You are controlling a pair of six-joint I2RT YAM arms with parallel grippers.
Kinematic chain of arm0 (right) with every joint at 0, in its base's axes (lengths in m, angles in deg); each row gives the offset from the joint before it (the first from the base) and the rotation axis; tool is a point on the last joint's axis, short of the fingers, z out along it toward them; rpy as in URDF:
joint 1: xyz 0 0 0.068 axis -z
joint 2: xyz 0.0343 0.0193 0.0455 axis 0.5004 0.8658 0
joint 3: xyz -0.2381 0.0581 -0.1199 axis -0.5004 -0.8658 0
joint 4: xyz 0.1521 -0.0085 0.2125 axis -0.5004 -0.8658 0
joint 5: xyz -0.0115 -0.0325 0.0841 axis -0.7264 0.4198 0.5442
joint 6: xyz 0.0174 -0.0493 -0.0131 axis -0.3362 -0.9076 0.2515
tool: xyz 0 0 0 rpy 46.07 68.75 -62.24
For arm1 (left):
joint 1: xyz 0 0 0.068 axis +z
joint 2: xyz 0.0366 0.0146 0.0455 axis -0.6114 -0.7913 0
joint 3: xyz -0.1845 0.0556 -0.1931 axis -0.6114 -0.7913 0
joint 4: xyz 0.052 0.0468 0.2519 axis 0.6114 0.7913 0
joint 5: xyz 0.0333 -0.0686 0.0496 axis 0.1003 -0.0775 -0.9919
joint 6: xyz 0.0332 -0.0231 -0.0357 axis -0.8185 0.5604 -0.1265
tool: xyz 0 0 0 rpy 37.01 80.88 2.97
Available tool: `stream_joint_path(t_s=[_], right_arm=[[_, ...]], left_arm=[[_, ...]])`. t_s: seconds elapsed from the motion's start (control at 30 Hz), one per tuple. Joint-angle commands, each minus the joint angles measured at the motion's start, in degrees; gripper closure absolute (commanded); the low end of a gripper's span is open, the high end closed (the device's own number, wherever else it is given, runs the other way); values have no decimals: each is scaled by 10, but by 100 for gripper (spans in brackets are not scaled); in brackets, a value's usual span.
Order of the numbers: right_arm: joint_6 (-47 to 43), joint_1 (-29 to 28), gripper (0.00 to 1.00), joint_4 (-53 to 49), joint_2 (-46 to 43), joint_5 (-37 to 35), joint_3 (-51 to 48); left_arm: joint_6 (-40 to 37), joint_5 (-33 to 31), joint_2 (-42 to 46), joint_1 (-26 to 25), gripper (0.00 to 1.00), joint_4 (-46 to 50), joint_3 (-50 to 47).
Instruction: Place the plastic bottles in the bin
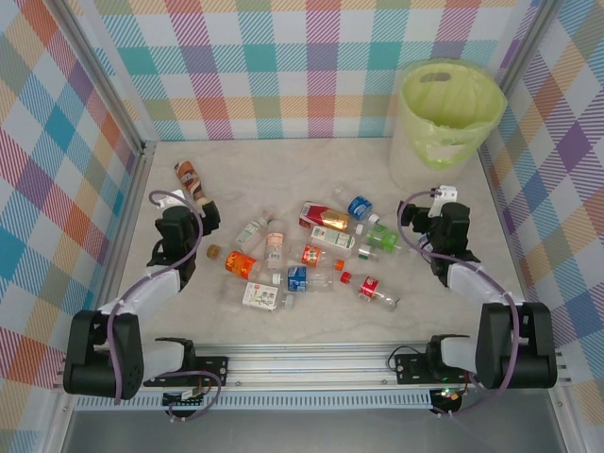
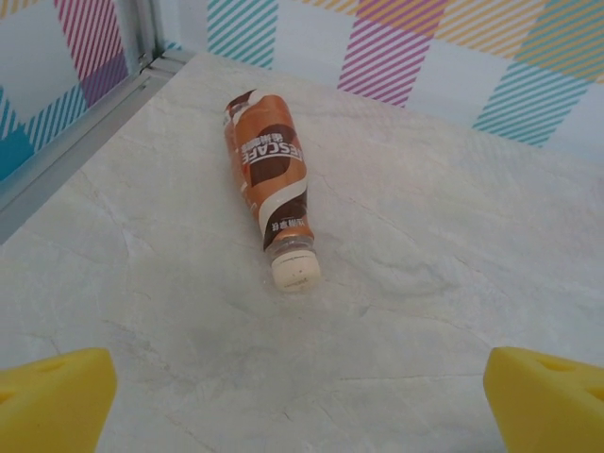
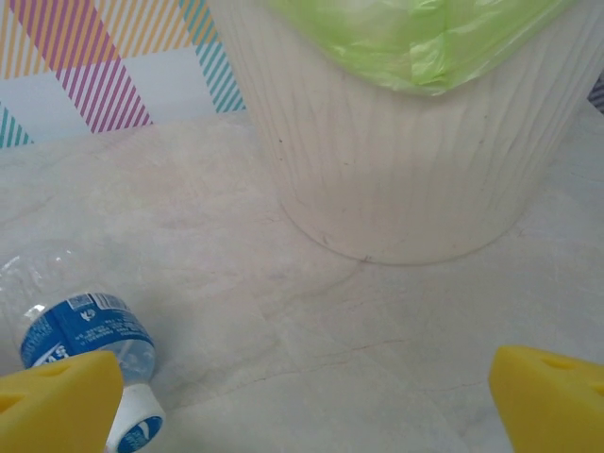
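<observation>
The left gripper hung spread and empty. Straight ahead, toward the far-left corner of the tabletop, lay the brown bottle (label reading NESCAFE), lengthwise, cap nearest. The right gripper, likewise spread, faced the bin. The other plastic bottles lay mid-tabletop, their labels mostly unreadable.

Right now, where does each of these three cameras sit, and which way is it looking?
Top external: above and behind the arms, looking down at the plastic bottles and bin; both arms show.
Left wrist: on the left arm, facing the brown bottle; yellow fingertips show, jaws open.
Right wrist: on the right arm, facing the bin and a blue-label bottle; yellow fingertips, jaws open.
Shared: top and right wrist both see the bin.
</observation>
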State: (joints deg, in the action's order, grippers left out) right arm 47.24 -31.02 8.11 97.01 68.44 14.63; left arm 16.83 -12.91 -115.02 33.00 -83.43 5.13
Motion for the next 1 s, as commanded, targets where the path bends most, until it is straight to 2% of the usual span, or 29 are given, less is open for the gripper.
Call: stream_joint_path(t_s=[0.0,0.07,0.17,0.27,0.37,0.47,0.67,0.97], right_arm=[[74,-2,0,-201,-14,-8,64],[90,-1,0,-297,-13,-10,98],[114,-1,0,-436,-9,-65,147],[100,4,0,-530,-13,-118,169],[99,35,0,-585,-11,-119,173],[95,58,0,-592,6,-92,169],[60,61,3,-552,63,-1,182],[37,69,9,-549,193,-37,245]], left_arm=[[103,-1,37,4,0,156,44],[137,21,54,5,0,216,65],[142,58,74,5,0,260,77],[152,66,93,5,0,276,76],[160,76,109,6,0,266,65],[177,88,122,6,0,233,48],[190,105,122,6,0,196,39],[184,111,128,7,0,200,42]])
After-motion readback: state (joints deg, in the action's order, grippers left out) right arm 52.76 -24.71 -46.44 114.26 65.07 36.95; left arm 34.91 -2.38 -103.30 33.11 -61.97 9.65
